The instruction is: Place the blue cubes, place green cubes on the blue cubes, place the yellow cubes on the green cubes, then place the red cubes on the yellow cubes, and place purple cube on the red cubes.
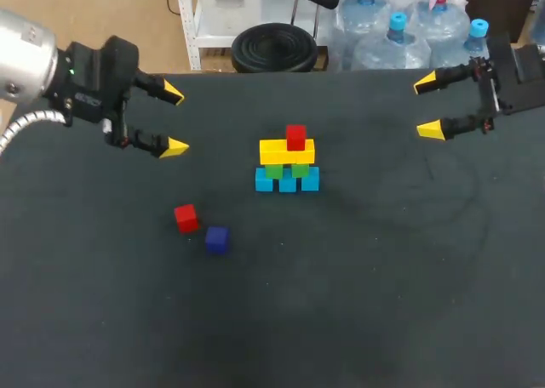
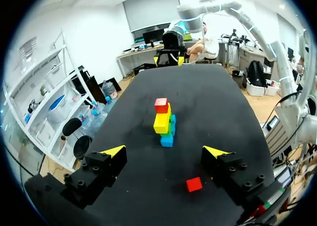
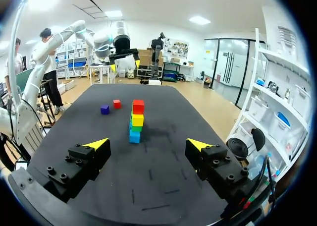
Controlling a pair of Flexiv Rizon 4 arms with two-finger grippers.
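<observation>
Nearest on the dark surface (image 1: 383, 303), left of centre, lies one purple cube (image 1: 216, 239). One loose red cube (image 1: 186, 218) sits just beyond it, not touching. Farther, mid-surface, stands the stack (image 1: 287, 162): three blue cubes (image 1: 287, 181) in a row, two green cubes (image 1: 285, 170), a yellow layer (image 1: 287, 151) I cannot count, and one top red cube (image 1: 295, 137). Only the head view shows the row's width; both wrist views see a single column. Slightly farther, the left tool (image 1: 174, 120) and right tool (image 1: 428, 107) hover wide and empty at either side.
</observation>
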